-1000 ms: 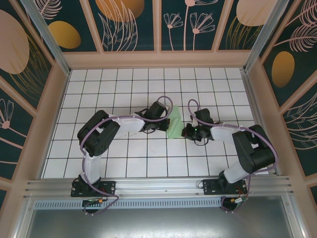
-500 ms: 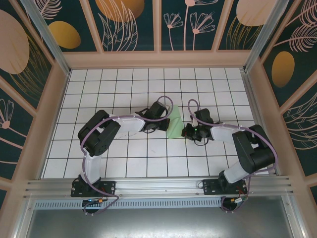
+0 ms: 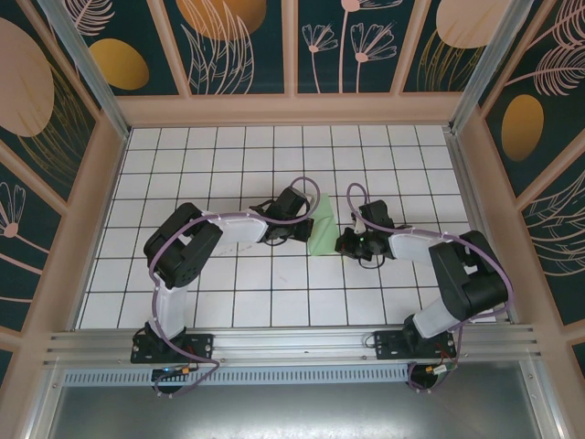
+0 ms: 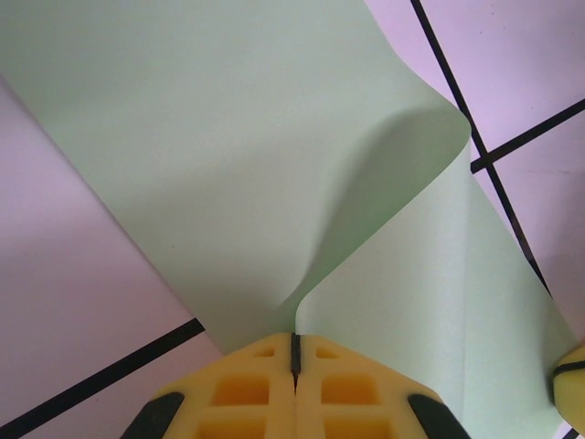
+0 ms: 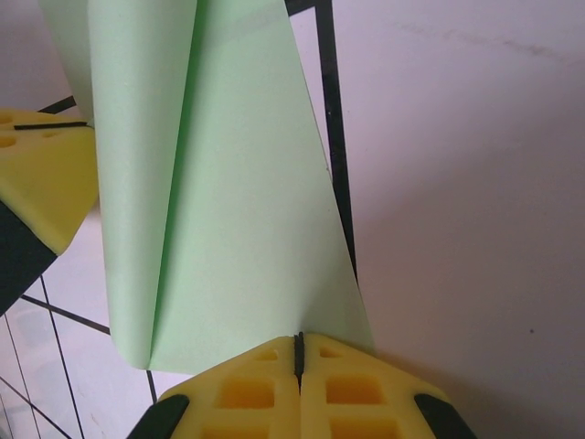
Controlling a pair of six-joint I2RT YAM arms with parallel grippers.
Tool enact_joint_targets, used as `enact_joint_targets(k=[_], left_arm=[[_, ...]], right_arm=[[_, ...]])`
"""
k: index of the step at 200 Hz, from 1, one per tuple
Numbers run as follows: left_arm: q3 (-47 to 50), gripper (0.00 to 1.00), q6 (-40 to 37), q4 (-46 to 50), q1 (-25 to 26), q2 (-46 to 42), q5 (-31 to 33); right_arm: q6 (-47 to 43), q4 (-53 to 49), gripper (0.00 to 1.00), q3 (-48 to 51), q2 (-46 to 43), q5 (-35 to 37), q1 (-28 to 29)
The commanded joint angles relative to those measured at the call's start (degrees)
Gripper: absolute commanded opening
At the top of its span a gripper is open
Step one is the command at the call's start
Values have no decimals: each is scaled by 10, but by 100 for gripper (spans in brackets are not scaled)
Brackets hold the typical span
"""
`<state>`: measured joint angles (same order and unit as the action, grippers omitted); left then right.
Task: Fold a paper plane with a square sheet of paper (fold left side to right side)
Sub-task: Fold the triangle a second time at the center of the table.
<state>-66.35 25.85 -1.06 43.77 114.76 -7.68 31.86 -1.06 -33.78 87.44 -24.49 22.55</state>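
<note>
The square sheet of paper is light green and lies folded over into a narrow strip at the middle of the tiled floor. My left gripper is at its left side. In the left wrist view that gripper is shut on a paper edge, and the sheet curls up from the jaw line. My right gripper is at the strip's near right corner. In the right wrist view its jaws are shut, with the near edge of the paper pinched between the tips.
White tiled floor with black grid lines lies all round the paper. Patterned walls close the area on three sides, and a metal rail runs along the near edge. The left gripper's yellow finger shows beside the paper.
The right wrist has shifted very slightly. The paper and the left gripper hold still.
</note>
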Motion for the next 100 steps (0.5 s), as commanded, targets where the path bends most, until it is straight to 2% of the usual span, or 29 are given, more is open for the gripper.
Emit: enact_joint_targets(k=[1,41,75,100], left_arm=[[-4,0,-15,19,-2,24,-5],[-7,0,-17,20,-3,29,-10],[-8,0,-16,20,-3,30,-14],[-8,0,-16,21,-3,31,-13]], right_arm=[[-4,-20,0,13,-33,-6,-13],[22,48,0,4,-66,-43,-29],[60,136,0,-26,-8,-62,-23],[59,148,0,-73,48,-66,-5]])
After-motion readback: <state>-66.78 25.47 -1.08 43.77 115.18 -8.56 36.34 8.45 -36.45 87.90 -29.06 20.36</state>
